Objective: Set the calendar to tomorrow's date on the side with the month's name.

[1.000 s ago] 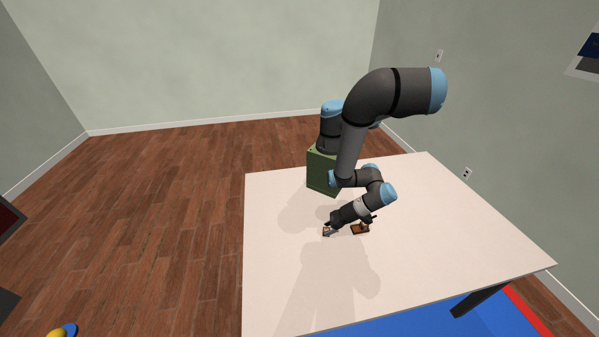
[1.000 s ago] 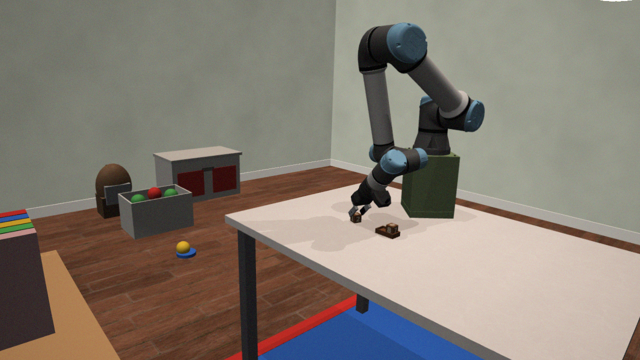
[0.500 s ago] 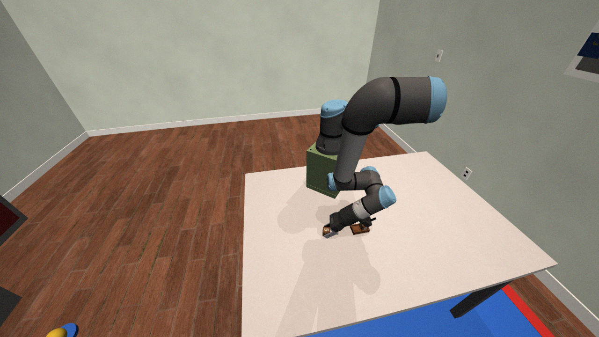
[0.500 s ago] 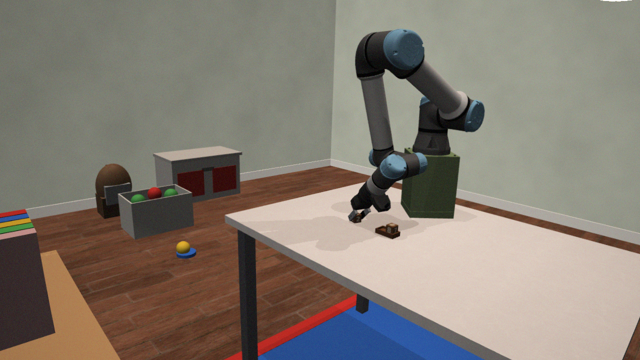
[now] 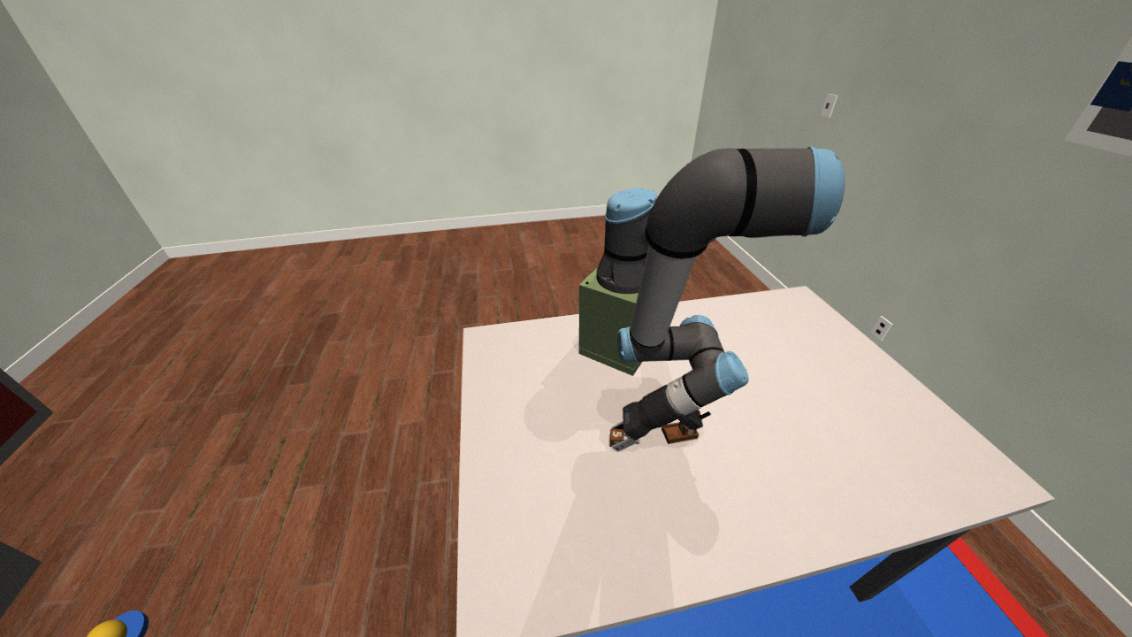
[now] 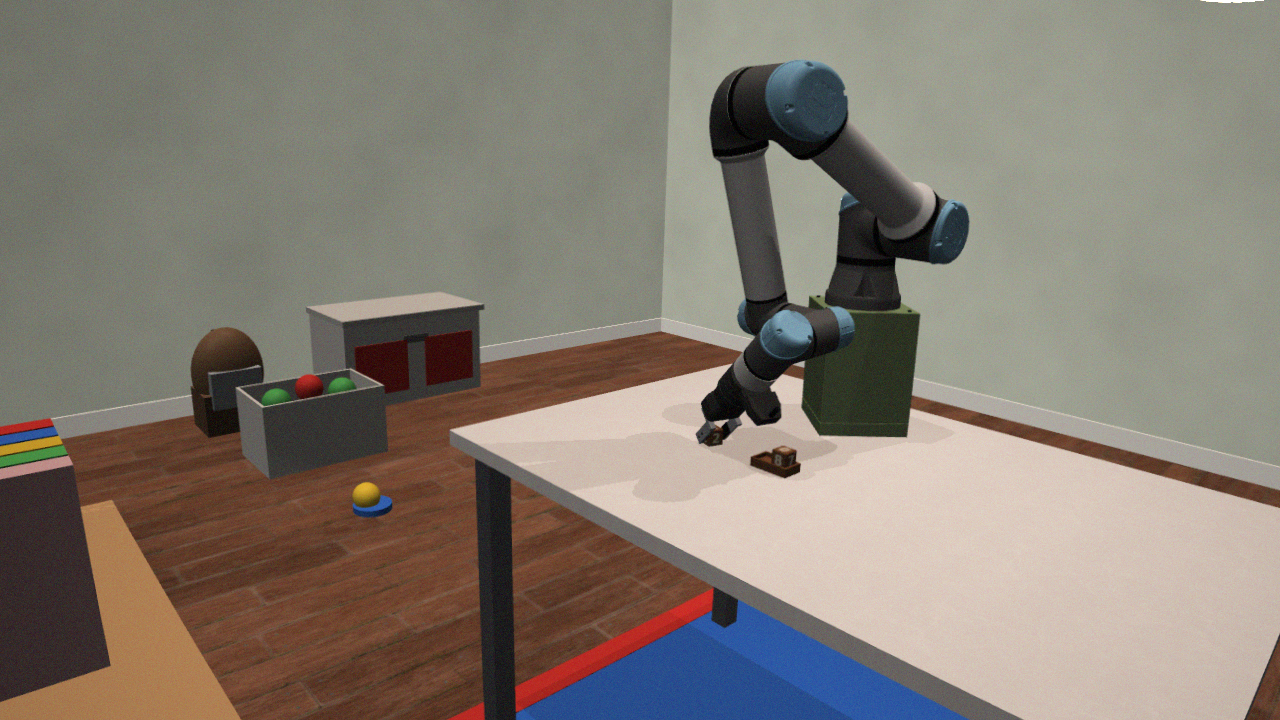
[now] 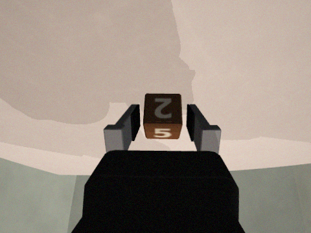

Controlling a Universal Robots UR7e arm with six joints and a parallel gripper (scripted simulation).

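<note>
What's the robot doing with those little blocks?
The robot's gripper is reaching down around a small brown cube on the white table. Its fingers are open, one on each side, so it isn't holding the cube. You can see a 5 and a 2 on it. Another number cube sits in the little wooden tray. They're for a calendar, and both cubes need to end up side by side in the tray.
</note>
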